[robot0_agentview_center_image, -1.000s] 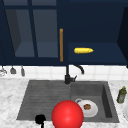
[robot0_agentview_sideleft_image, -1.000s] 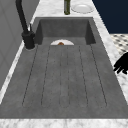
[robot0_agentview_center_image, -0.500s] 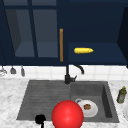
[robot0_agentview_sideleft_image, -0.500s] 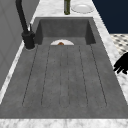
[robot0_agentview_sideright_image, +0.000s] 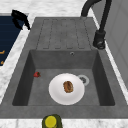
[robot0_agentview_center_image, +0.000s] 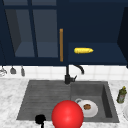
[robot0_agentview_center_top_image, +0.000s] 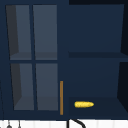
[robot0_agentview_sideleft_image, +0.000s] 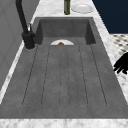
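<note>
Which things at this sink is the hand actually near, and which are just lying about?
Near the hand:
left hand, hovering by the sink's front edge
red ball

Lying about:
white plate with a brown bit of food
green bottle
yellow corn cob
black faucet

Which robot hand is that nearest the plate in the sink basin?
Left. The left robot hand hangs at the front edge of the drainboard, well left of the plate, which lies in the basin.

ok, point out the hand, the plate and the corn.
hand (robot0_agentview_center_image: 40, 119), front view, on its palm.
plate (robot0_agentview_sideright_image: 56, 93), right side view, on bare white rim.
corn (robot0_agentview_center_top_image: 84, 104), upper view, on its middle.
</note>
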Controlling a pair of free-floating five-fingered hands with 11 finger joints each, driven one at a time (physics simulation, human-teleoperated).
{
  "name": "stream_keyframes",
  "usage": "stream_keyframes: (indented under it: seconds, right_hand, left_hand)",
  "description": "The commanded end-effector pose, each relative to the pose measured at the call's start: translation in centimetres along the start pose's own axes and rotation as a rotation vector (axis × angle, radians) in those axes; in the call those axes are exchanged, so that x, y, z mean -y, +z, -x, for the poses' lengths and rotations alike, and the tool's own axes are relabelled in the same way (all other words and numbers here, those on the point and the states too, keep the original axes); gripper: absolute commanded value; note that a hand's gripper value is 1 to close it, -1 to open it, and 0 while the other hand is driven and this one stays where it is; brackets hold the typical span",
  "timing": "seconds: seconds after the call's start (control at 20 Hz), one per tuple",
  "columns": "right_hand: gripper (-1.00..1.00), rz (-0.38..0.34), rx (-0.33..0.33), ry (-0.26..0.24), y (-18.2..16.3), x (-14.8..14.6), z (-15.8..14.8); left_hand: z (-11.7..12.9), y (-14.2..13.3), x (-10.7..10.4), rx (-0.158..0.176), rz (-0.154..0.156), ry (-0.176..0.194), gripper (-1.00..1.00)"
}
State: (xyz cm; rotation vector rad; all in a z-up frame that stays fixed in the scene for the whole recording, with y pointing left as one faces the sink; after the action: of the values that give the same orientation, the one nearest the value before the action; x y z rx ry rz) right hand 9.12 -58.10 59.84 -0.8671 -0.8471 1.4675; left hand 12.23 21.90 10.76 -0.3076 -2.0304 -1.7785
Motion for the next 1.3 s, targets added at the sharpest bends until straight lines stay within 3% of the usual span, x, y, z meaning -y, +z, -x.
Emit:
stream_keyframes:
  seconds: [0.0, 0.15, 0.4, 0.8, 1.05, 1.25]
  right_hand:
    - [-1.0, 0.0, -0.002, 0.0, 0.9, -0.8, -0.8]
    - [-1.0, 0.017, -0.005, 0.013, 3.7, -1.6, -1.6]
    - [-1.0, 0.024, -0.03, 0.065, 7.7, 0.0, -3.4]
    - [-1.0, 0.009, -0.059, 0.083, 12.3, 2.9, -6.1]
    - [-1.0, 0.086, -0.132, 0.118, 13.2, 3.5, -8.8]
    - [-1.0, 0.126, -0.177, 0.146, 12.0, 2.9, -11.4]
  left_hand:
    - [0.0, 0.0, 0.0, 0.0, 0.0, 0.0, 0.0]
    - [0.0, 0.0, 0.0, 0.0, 0.0, 0.0, 0.0]
    - [0.0, 0.0, 0.0, 0.0, 0.0, 0.0, 0.0]
    - [0.0, 0.0, 0.0, 0.0, 0.0, 0.0, 0.0]
    - [0.0, 0.0, 0.0, 0.0, 0.0, 0.0, 0.0]
    - [0.0, 0.0, 0.0, 0.0, 0.0, 0.0, 0.0]
